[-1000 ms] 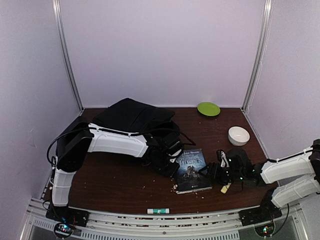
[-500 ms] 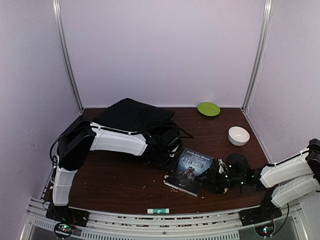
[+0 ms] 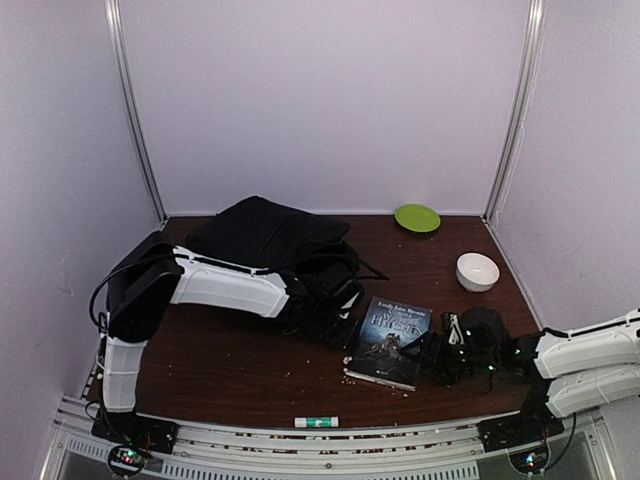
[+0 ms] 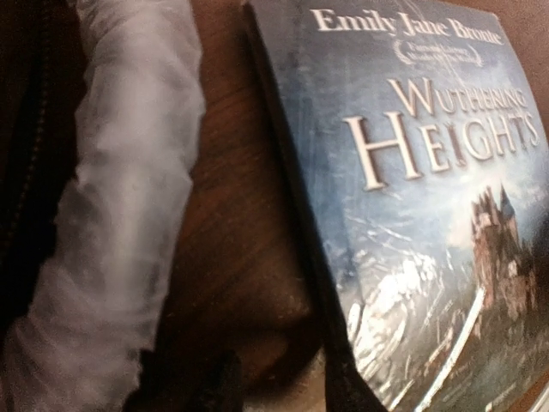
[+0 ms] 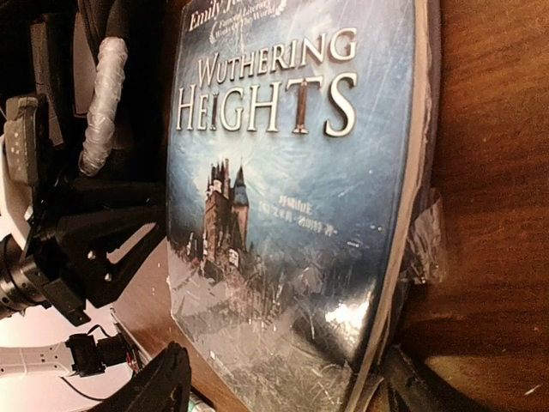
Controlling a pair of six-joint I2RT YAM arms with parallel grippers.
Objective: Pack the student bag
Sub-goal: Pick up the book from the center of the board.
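Two claws are meeting at one book, with the bag lying beyond.
Nearest, the right claw (image 5: pixel 285 367) is standing spread wide around the near end of the book (image 5: pixel 283 197), which is lying on the table (image 3: pixel 240 370) straight ahead of it; whether its fingers are pressing the cover I cannot tell. Past the book's far side the left claw (image 3: pixel 322 318) is crouching low, and I cannot tell how far it is parted. Just beside that claw the pale grey handle (image 4: pixel 120 215) is lying, and behind it the student bag (image 3: pixel 265 232) is slumping, its mouth not showing. Pushing the book onward is risking a jam against the left claw, or a skid past the bag, since nothing seems to be holding it open.
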